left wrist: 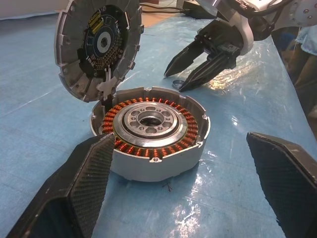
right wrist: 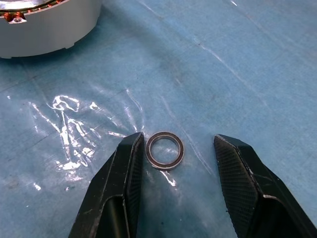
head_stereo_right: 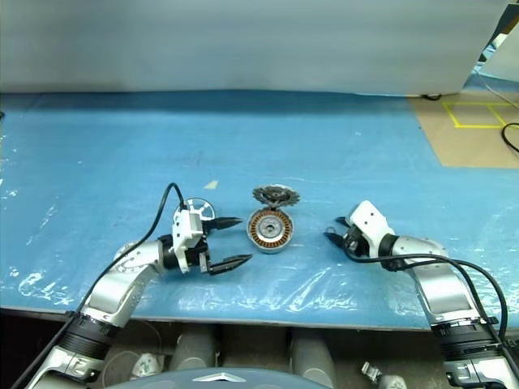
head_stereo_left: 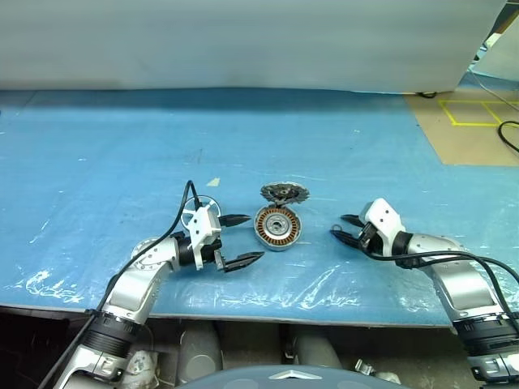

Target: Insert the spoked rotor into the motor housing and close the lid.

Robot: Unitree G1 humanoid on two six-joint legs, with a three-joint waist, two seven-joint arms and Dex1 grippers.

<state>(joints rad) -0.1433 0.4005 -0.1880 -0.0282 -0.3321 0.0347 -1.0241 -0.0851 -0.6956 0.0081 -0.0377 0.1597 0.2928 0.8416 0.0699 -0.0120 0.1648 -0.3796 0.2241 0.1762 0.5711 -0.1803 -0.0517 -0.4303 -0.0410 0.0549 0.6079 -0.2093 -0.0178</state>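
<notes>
Right wrist view: my right gripper (right wrist: 173, 171) straddles a ring (right wrist: 165, 149), jaws open; next, pinch it. Left gripper (head_stereo_left: 241, 240) gapes wide beside the housing (head_stereo_left: 278, 228).

Both eye views look forward and down from head height over the blue desk (head_stereo_left: 243, 130), sharing nearly the same scene. The left wrist view sits low and close, facing the motor housing (left wrist: 151, 131). The right wrist view looks closely down at the desk, the housing's wall at its edge.

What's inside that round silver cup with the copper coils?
Inside the round silver motor housing, a ring of copper-brown windings surrounds a silver hub with a central hole. The dark-faced round lid stands tilted up at its far edge. Whatever lies beneath the hub is covered.
</notes>
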